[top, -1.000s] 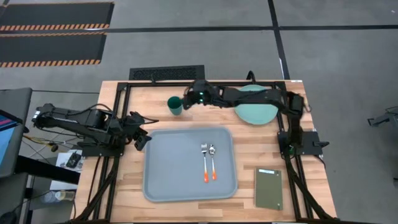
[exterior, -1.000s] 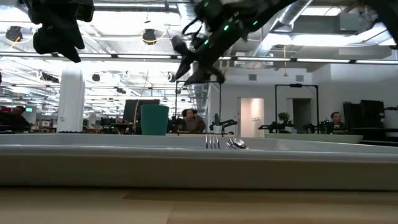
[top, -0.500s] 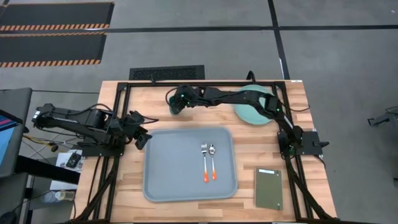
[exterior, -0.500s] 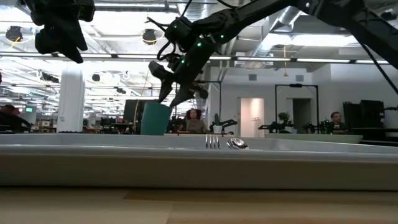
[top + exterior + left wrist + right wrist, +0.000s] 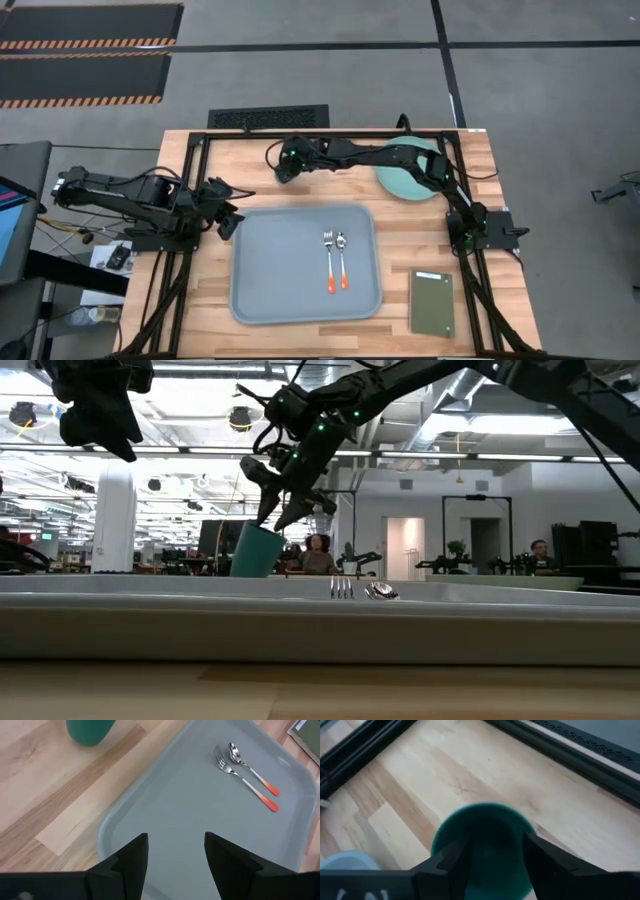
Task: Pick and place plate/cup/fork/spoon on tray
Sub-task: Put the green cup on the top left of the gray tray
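the right gripper (image 5: 278,510) is at the cup (image 5: 254,550) on the worktop behind the tray (image 5: 270,262), jaws part open at its mouth, cup tilting. close squarely, lift straight. the left gripper (image 5: 175,851) waits, jaws spread.

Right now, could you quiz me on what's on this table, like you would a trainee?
1. True or false: the fork and spoon already lie on the tray.
2. Which gripper is at the cup? A) left B) right C) neither
3. Fill in: the plate sits on the ____, not the tray.

Key: 1 true. 2 B: the right gripper is at the cup's mouth, and the cup looks tilted in the low view; the left gripper waits open over the tray's edge. 3 table.
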`<action>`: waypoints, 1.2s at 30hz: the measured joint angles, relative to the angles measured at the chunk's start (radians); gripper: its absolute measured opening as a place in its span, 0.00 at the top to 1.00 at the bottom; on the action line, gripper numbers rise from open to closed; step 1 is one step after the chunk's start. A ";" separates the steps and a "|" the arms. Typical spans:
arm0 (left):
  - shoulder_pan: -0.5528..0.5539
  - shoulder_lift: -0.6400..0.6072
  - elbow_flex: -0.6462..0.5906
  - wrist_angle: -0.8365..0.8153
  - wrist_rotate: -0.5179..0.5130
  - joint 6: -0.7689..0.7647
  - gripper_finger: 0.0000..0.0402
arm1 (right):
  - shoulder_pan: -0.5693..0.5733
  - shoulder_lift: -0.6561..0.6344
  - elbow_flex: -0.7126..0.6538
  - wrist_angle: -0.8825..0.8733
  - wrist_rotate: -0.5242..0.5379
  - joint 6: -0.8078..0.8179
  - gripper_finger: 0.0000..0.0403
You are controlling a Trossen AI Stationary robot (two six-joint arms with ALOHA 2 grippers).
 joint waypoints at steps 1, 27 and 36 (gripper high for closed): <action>0.000 0.000 0.000 0.000 0.000 0.000 0.55 | 0.001 0.000 0.000 -0.005 0.000 -0.001 0.51; 0.000 0.000 0.000 0.000 -0.051 -0.001 0.55 | -0.021 0.000 0.000 0.037 0.026 -0.034 0.54; 0.000 0.000 0.000 0.000 -0.053 -0.001 0.55 | -0.040 0.000 0.000 0.059 0.026 -0.034 0.55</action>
